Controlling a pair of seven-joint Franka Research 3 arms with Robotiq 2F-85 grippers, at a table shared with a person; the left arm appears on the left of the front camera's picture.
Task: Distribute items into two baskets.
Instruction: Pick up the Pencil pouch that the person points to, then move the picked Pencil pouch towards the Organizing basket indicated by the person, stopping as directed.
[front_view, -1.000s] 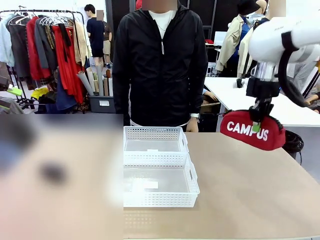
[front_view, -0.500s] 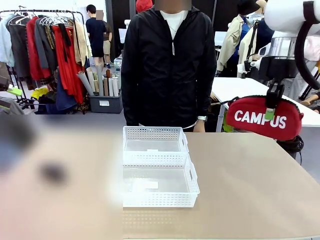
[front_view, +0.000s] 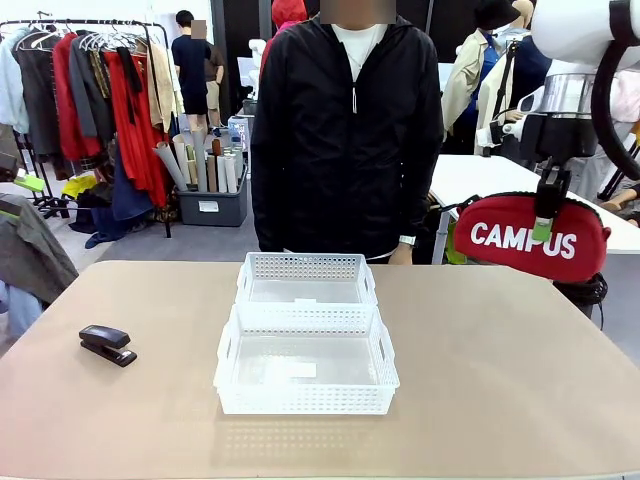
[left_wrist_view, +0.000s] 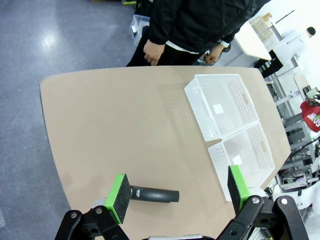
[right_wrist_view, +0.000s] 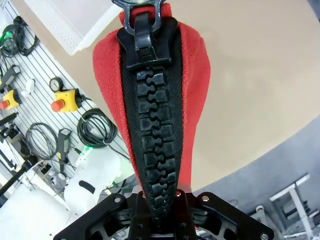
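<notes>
Over the last second the blur that covered the left half of the front view has gone, and the black stapler (front_view: 107, 345) now shows, lying on the table (front_view: 500, 380) well to the left of the baskets. In the same span the red pouch (front_view: 530, 238) has risen and drifted toward the right edge, and it now hangs in the air above the table's far right corner. The right arm's fingers (front_view: 543, 229) are clenched on its zip ridge, with the black zip running up between them in the right wrist view. The left arm's fingers (left_wrist_view: 118, 197) are spread wide and hold nothing, high above the stapler. The far basket (front_view: 305, 266) and the near basket (front_view: 305, 398) stand touching end to end at mid-table, both without an item, so the sorting has likely only begun. The table is smooth tan with rounded corners. A person (front_view: 345, 130) in a black jacket stands at its far edge. Behind are a clothes rack (front_view: 100, 80), a grey bin of rolls (front_view: 210, 205) and other people at white desks.
</notes>
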